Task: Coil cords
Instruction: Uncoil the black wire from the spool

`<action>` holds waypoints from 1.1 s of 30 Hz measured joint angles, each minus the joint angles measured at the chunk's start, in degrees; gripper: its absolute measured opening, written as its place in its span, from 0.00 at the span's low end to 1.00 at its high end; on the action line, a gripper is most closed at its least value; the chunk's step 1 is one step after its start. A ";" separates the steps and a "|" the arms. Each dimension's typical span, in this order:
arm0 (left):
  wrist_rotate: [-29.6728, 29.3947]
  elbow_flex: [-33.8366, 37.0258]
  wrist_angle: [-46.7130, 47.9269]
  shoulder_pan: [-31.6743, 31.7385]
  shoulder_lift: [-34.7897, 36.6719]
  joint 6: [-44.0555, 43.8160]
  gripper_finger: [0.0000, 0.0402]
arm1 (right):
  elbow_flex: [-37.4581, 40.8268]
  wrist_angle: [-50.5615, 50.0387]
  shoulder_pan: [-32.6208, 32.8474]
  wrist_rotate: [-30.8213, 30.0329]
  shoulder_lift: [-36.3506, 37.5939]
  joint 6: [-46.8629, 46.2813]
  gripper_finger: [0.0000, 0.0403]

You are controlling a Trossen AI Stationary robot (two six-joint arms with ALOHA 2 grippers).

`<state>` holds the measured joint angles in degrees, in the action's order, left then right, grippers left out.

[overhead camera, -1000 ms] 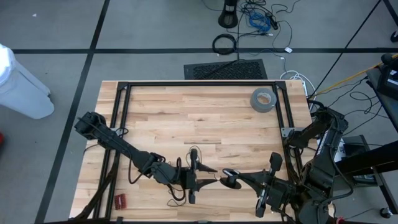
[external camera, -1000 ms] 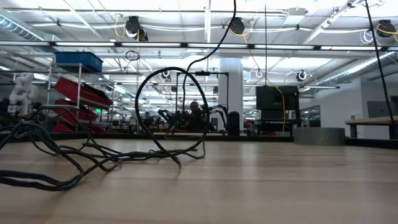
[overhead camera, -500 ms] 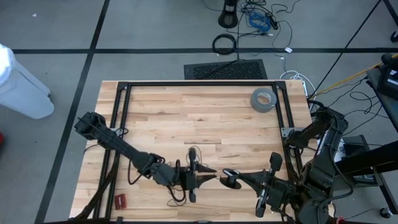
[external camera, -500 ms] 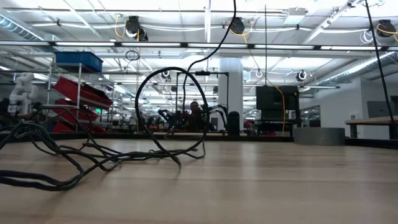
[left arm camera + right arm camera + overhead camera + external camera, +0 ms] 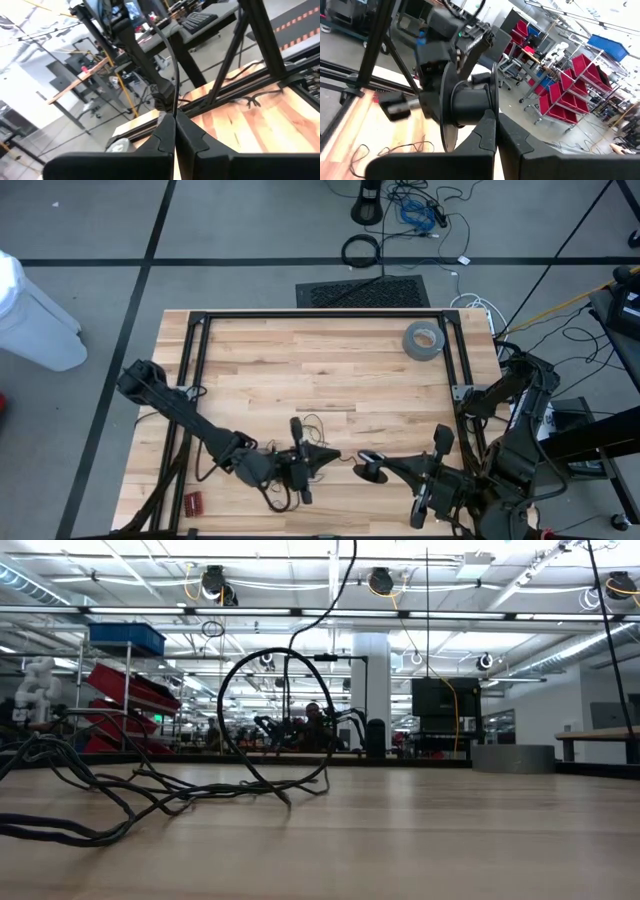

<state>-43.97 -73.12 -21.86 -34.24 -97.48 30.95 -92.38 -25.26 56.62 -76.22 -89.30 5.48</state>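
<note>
Left gripper (image 5: 322, 454) sits well above the table (image 5: 300, 360), near its front edge, about 6 o'clock from the table's centre in the high view. Its arm runs back toward 9 o'clock to a base at the table's left side. In the left wrist view the fingers (image 5: 165, 137) are pressed together, clenched on the cord (image 5: 176, 75): a thin black strand rises straight out of the closed tips.

The cord itself lies mostly on the wood around that gripper. High view shows thin loops (image 5: 312, 424) just at 12 o'clock of the gripper and more strands trailing toward 7 o'clock beneath the arm. Low view shows one loop (image 5: 275, 715) standing upright off the table, with slack strands sprawled flat to its 9 o'clock side and one strand rising out of the top of the picture.

Right gripper (image 5: 372, 470) waits just at 3 o'clock of the left one, near the front edge. Right wrist view: fingers (image 5: 487, 135) closed on a black spool; the left arm's wrist is right ahead.

Grey tape roll (image 5: 423, 339) lies flat toward 1 o'clock, well apart from both grippers. A small red object (image 5: 192, 502) sits at the front left corner, near 7 o'clock.
</note>
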 joint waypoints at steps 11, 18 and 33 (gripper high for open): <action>-6.18 -0.02 1.87 -5.66 4.81 3.65 0.00 | 0.03 3.26 -2.30 -5.78 -6.61 25.80 0.00; -6.47 -0.02 1.82 -7.62 5.43 5.52 0.00 | 0.04 7.52 -4.18 -8.49 -8.63 32.72 0.00; 3.32 -0.02 4.11 -5.53 5.43 1.40 0.00 | 0.02 7.51 -8.71 -13.80 -9.81 28.95 0.00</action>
<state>-40.65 -73.14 -17.75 -39.78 -92.05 32.35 -92.36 -17.75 47.91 -90.02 -99.11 34.42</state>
